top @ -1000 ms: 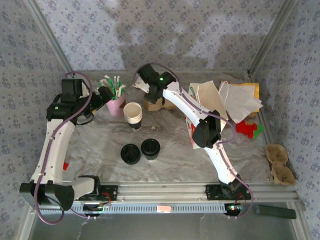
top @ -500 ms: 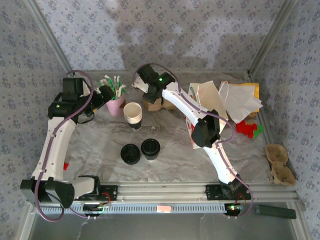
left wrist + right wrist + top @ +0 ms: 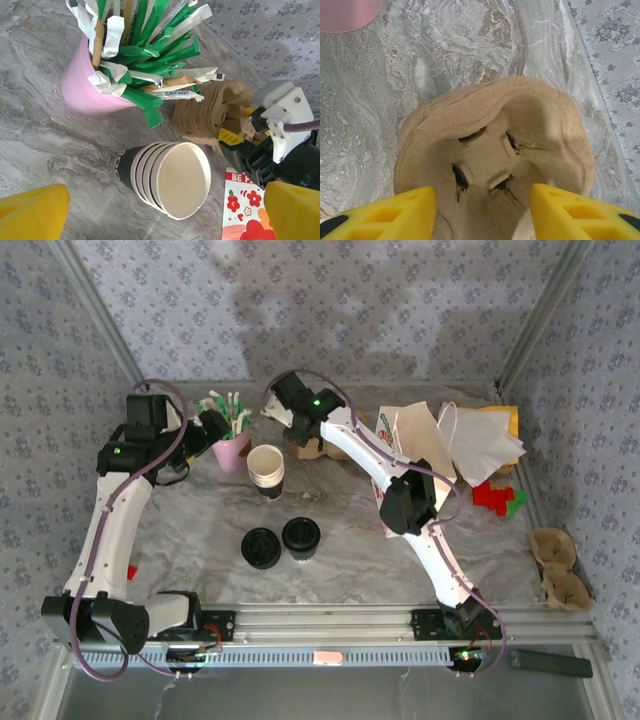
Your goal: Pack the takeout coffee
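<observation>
Brown moulded-pulp carrier [image 3: 495,145] lies between the right gripper's [image 3: 482,206] spread yellow fingers, one cup well centred in the gap, probably so they can pinch its wall and lift a tray for the drink. The left gripper [image 3: 165,206], fingers also wide apart, hovers over the lidless cups [image 3: 172,180]. The takeout coffee [image 3: 301,537] stands well apart from both grippers, unpacked.
</observation>
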Robot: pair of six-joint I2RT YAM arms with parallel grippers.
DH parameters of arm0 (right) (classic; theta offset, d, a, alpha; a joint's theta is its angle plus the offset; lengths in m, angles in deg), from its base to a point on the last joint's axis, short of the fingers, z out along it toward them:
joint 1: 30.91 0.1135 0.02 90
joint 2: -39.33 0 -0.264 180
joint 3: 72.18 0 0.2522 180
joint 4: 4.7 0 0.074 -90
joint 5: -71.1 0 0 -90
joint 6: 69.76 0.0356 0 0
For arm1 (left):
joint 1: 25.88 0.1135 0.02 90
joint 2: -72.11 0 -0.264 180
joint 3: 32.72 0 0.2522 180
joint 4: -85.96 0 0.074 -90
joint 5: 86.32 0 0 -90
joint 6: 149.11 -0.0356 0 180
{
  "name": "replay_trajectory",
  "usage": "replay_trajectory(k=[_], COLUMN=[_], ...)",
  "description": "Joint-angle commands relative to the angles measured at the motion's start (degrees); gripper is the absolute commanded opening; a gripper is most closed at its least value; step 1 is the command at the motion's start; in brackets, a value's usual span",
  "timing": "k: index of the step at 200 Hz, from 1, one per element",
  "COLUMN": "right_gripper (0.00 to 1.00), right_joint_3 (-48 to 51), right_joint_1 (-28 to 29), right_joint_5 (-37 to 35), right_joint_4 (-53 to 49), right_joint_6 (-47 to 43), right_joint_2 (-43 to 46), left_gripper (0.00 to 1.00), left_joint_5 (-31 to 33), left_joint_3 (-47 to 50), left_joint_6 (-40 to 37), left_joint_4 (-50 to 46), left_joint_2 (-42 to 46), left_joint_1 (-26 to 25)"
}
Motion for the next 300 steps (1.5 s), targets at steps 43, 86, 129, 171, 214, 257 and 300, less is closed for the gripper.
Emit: replay_trajectory(k=[43,86,129,171,214,257,300], right_gripper=[0.55,0.55,0.56,0.57,0.60,0.63,0.60], right_joint_3=[3.89,4.61,6.09,6.90,8.32,8.70,8.17], right_joint_1=[0.86,1.02,0.90,0.99,1.12,1.07,0.75], right_joint_5=[0.82,1.64,3.27,3.42,2.67,0.45,-0.31], right_joint_4=[-0.71,-0.87,-0.80,-0.94,-0.94,0.32,1.47], right_joint_6=[-2.13,-2.54,-3.07,-4.05,-4.86,-4.27,-3.20], right_joint_2=[4.26,5.78,7.75,7.62,7.33,6.55,5.85], left_gripper=[1.00,1.00,1.00,1.00,1.00,1.00,1.00], left_joint_5=[-1.21,-1.31,-1.50,-1.50,-1.45,-1.37,-1.41], left_joint_3=[-2.48,-2.92,-2.84,-2.75,-2.65,-2.65,-2.48], left_joint_6=[-0.18,-0.19,-0.01,0.08,0.13,0.00,0.00], left_joint_4=[0.63,0.51,0.64,0.71,0.76,0.88,0.89], left_joint_2=[0.40,0.28,0.41,0.50,0.50,0.41,0.37], left_joint_1=[0.31,0.30,0.34,0.28,0.31,0.27,0.33])
